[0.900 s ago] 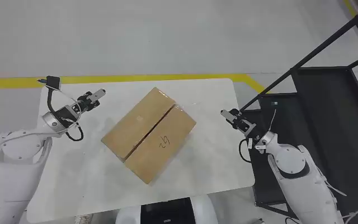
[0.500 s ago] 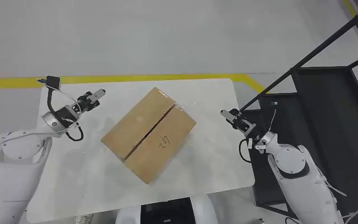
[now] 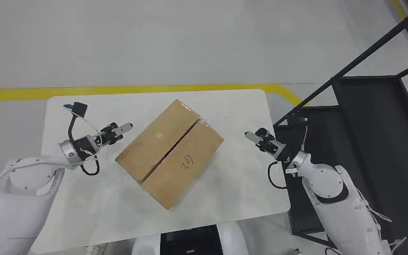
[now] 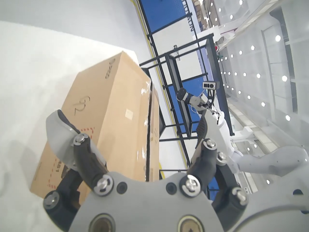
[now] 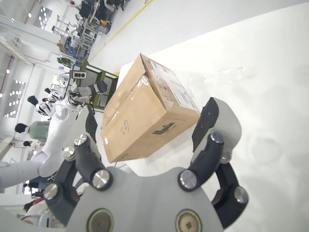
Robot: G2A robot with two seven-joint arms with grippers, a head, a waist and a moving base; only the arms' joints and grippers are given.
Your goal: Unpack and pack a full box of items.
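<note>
A closed cardboard box point(image 3: 170, 153), taped along its middle seam and marked by hand on top, lies at an angle in the middle of the white table point(image 3: 245, 188). My left gripper point(image 3: 122, 129) hangs open just off the box's left corner, with nothing between its fingers. The left wrist view has the box point(image 4: 108, 112) close ahead of the open left gripper point(image 4: 131, 124). My right gripper point(image 3: 258, 136) stands open over the table to the right of the box, a short gap away. In the right wrist view the box point(image 5: 144, 112) sits between and beyond the spread right gripper point(image 5: 150, 121).
A black metal rack point(image 3: 360, 121) stands right beside the table's right edge, with a slanted bar above it. A yellow floor line point(image 3: 159, 90) runs behind the table. Bare tabletop surrounds the box on all sides.
My left gripper has moved right and nearer to the box's left corner. The right gripper has shifted slightly left toward the box. The box has not moved.
</note>
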